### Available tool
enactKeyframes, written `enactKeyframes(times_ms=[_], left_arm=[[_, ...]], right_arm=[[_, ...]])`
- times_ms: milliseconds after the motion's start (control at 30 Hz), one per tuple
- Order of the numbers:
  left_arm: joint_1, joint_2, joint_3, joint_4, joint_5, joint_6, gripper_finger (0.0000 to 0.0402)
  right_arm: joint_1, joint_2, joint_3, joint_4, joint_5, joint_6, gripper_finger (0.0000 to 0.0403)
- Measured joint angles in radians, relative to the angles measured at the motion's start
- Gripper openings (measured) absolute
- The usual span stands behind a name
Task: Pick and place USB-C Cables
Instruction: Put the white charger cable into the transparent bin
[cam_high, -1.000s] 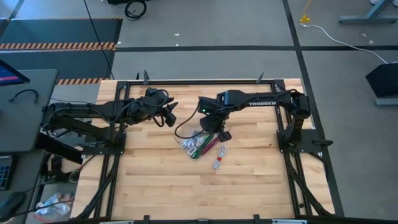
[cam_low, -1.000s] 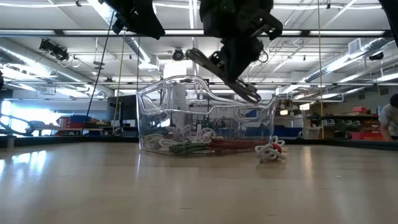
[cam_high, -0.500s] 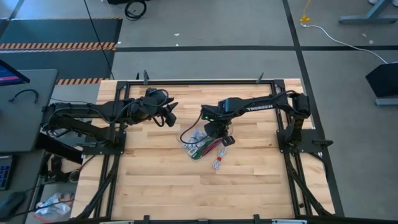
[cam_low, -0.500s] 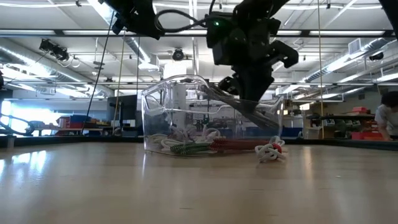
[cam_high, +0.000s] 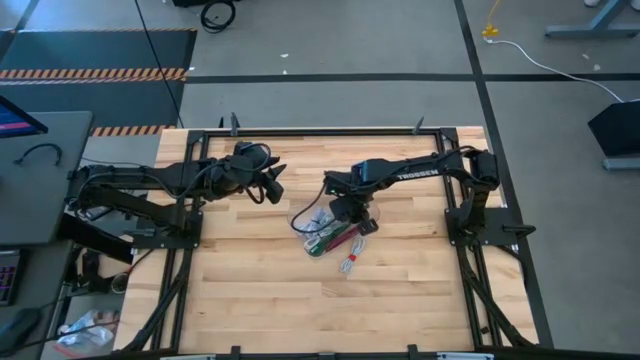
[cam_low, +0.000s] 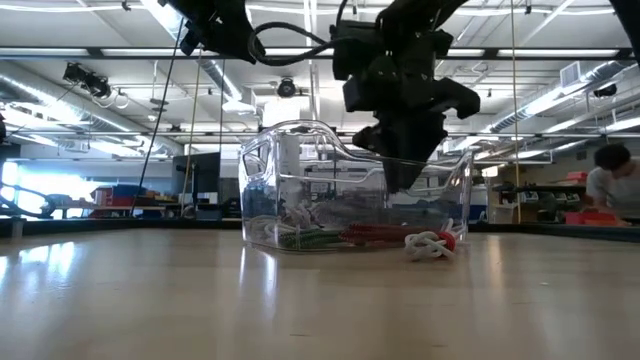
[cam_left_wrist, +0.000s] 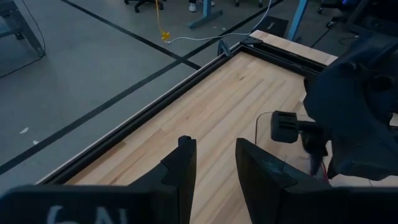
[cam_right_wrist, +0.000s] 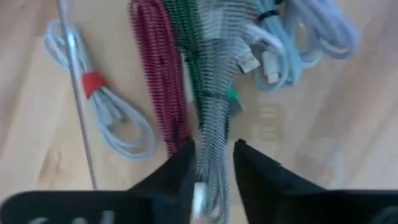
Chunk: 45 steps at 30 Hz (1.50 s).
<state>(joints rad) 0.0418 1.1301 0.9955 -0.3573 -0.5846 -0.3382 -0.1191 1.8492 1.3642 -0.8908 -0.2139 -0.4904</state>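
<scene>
The right gripper (cam_high: 352, 217) hides part of the clear tray (cam_high: 303, 228), and the cables (cam_high: 325, 238) inside blur into one tangle from above

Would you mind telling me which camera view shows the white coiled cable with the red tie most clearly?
The right wrist view: the white coiled cable with the red tie lies fully visible on the wood. The high view shows it tiny; the low view sideways; the left wrist view, not at all.

We are reaching our right arm in from the right side toward the middle, wrist bent down, its tool (cam_right_wrist: 211, 165) pointing downward with fingers slightly parted. Our left arm is waiting at the left, its tool (cam_left_wrist: 214, 168) raised, fingers apart.
</scene>
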Motion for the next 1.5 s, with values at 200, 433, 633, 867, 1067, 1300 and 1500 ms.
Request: enactKeyframes(times_ms=[200, 433, 633, 867, 1067, 1300, 1500], left_arm=[[0.000, 0.000, 0.000, 0.000, 0.000, 0.000, 0.0118], [0.000, 0.000, 0.000, 0.000, 0.000, 0.000, 0.0118], [0.001, 0.000, 0.000, 0.000, -0.001, 0.000, 0.0118], [0.020, 0.000, 0.001, -0.026, 0.003, 0.009, 0.0118], [0.072, 0.000, 0.001, -0.045, 0.101, 0.097, 0.0118], [0.125, 0.000, 0.001, -0.045, 0.188, 0.193, 0.0118], [0.154, 0.000, 0.001, -0.048, 0.190, 0.249, 0.0118]], right_arm=[[0.009, 0.000, 0.100, -0.037, 0.045, 0.025, 0.0157], [0.009, 0.000, 0.355, -0.358, 0.057, 0.269, 0.0162], [0.018, -0.020, 0.484, -0.679, 0.024, 0.593, 0.0159], [0.103, -0.147, 0.398, -0.678, -0.059, 1.006, 0.0159], [0.227, -0.202, 0.297, -0.617, 0.054, 1.415, 0.0159], [0.352, -0.178, 0.109, -0.253, 0.159, 1.803, 0.0159], [0.422, -0.179, -0.118, 0.086, 0.180, 2.074, 0.0163]])
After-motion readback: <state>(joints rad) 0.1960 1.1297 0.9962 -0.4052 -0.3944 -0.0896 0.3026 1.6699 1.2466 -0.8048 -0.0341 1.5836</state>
